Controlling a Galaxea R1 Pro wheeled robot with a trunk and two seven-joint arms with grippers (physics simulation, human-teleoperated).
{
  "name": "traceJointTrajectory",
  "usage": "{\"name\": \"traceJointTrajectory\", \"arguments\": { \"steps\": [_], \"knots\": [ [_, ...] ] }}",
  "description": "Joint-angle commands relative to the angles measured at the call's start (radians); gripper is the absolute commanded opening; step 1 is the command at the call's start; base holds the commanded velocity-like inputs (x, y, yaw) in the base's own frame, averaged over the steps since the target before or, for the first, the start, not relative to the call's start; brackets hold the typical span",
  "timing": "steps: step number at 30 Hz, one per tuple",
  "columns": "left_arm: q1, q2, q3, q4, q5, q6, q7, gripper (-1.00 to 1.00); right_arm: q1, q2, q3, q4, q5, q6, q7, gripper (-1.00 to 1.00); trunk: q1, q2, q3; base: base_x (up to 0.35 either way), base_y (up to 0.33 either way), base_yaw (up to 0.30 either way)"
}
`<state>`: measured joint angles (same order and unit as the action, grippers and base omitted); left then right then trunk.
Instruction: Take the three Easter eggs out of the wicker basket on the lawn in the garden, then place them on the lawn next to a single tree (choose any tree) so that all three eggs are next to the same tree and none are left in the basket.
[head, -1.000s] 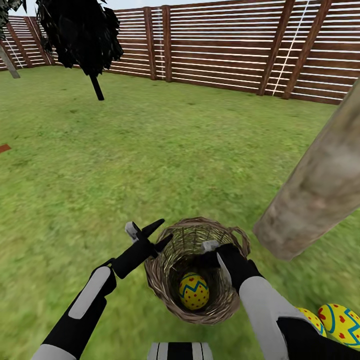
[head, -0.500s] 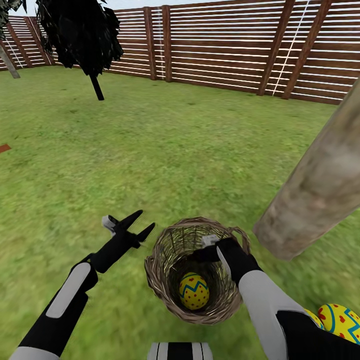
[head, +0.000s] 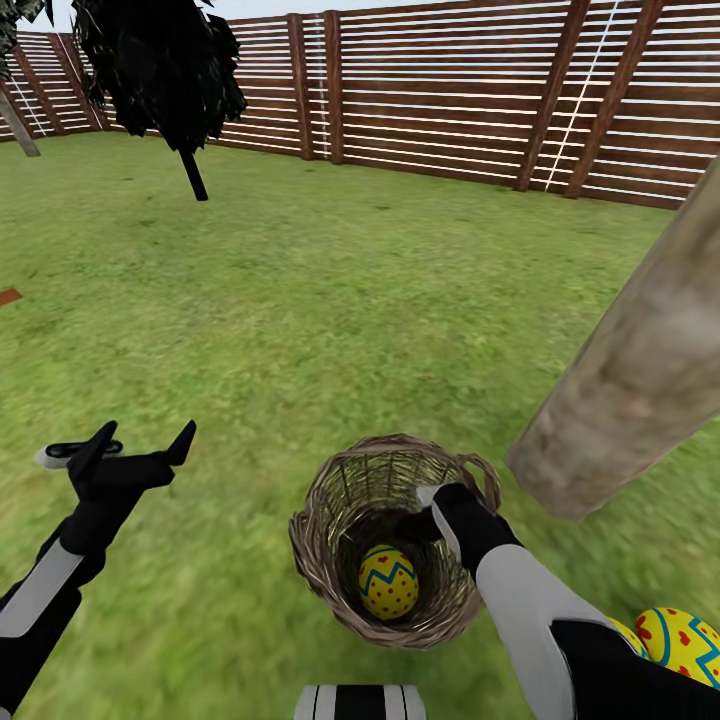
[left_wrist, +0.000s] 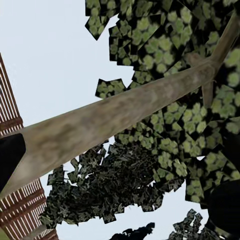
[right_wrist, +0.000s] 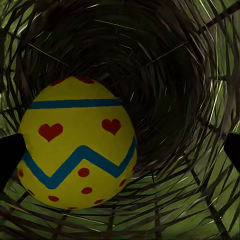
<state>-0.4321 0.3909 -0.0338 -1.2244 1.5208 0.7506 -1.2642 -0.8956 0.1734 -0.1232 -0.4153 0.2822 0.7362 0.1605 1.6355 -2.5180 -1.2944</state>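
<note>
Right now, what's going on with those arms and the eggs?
Left gripper open, off to the side. Right gripper inside wicker basket, open above last egg. Two eggs on lawn by tree. Nothing blocking.

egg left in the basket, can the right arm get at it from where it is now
Probably yes. The right gripper is already inside the wicker basket's open mouth, above the egg. In the right wrist view the egg sits left of centre between the open fingertips with nothing over it.
</note>
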Motion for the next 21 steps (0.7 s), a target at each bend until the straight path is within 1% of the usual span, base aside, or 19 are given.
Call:
{"name": "traceJointTrajectory", "arguments": {
  "steps": [1, 4, 6, 10, 17, 21],
  "knots": [
    [-0.001, 0.001, -0.003, 0.002, 0.009, 0.009, -0.001, 1.00, 0.000, 0.001, -0.007, -0.001, -0.010, 0.003, 0.006, 1.00, 0.000, 0.000, -0.001, 0.000, 0.032, 0.000],
    [-0.001, 0.000, -0.003, 0.003, 0.009, 0.010, -0.001, 1.00, 0.000, 0.001, -0.006, -0.001, -0.050, 0.002, 0.004, 1.00, 0.000, 0.000, -0.001, 0.000, 0.178, 0.000],
    [-0.001, 0.000, -0.003, 0.004, 0.009, 0.010, -0.001, 1.00, 0.000, 0.001, -0.005, 0.000, -0.057, 0.002, 0.004, 1.00, 0.000, 0.000, -0.001, 0.000, 0.271, 0.000],
    [0.000, 0.000, -0.003, 0.006, 0.010, 0.009, -0.001, 1.00, 0.000, 0.001, -0.005, 0.000, -0.061, 0.002, 0.004, 1.00, 0.000, 0.000, -0.001, 0.000, 0.171, 0.000],
    [0.000, -0.001, -0.003, 0.015, 0.010, 0.009, -0.001, 1.00, 0.000, 0.001, -0.005, 0.000, -0.064, 0.002, 0.004, 1.00, 0.000, 0.000, -0.001, 0.000, 0.021, -0.005],
    [0.000, -0.001, -0.003, 0.017, 0.010, 0.009, -0.001, 1.00, 0.000, 0.001, -0.005, 0.000, -0.065, 0.001, 0.003, 1.00, 0.000, 0.000, 0.000, 0.000, 0.001, -0.156]
  ]
}}
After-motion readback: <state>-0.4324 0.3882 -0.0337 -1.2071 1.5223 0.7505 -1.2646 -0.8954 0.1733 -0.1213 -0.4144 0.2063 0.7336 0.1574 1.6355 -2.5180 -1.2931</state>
